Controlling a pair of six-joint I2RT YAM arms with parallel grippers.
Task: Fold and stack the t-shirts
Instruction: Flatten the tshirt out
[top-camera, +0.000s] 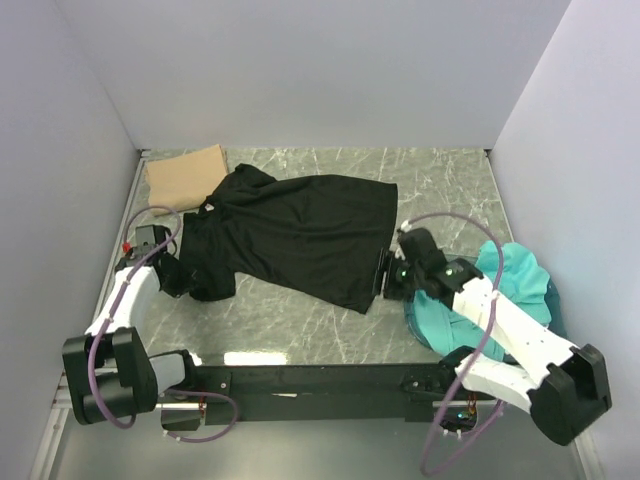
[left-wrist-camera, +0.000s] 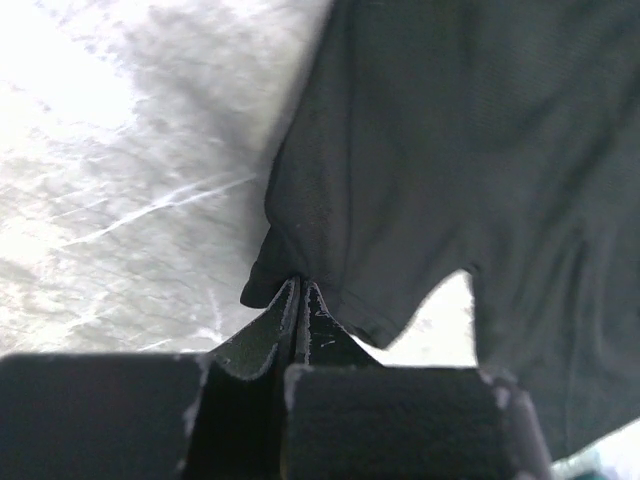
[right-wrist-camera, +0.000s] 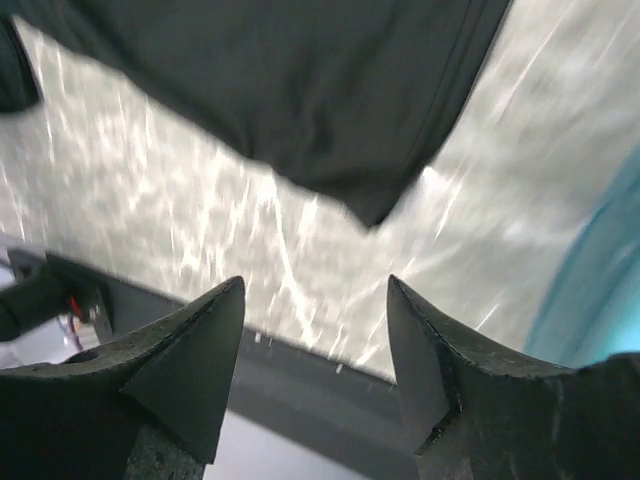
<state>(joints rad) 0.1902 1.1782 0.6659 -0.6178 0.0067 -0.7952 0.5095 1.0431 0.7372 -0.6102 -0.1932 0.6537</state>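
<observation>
Fingers of our left gripper (left-wrist-camera: 298, 292) pinched the near left edge of the black t-shirt (top-camera: 300, 235); our right gripper (right-wrist-camera: 315, 290) stood parted by its right hem; we saw it spread flat, slightly rumpled, mid-table; marbled grey table (top-camera: 300, 325), plain white walls (top-camera: 330, 60).

Seen from above: a plain black t-shirt (top-camera: 300, 235), no print, lies at the centre of a grey-green worktop (top-camera: 450, 180) marbled with thin white veins. At ten o'clock is a plain tan-brown t-shirt (top-camera: 185, 175). At four o'clock are teal-turquoise t-shirts (top-camera: 510, 275), edged by the darker blue of a tub (top-camera: 553, 297). The walls (top-camera: 320, 70) are pale lavender-white. My left arm (top-camera: 125, 300) at eight o'clock and my right arm (top-camera: 520, 335) at five o'clock are white with black joints. Purple cables (top-camera: 445, 215) loop off both. My jaws are matte black. The base rail (top-camera: 320, 380) at six o'clock is black.
</observation>
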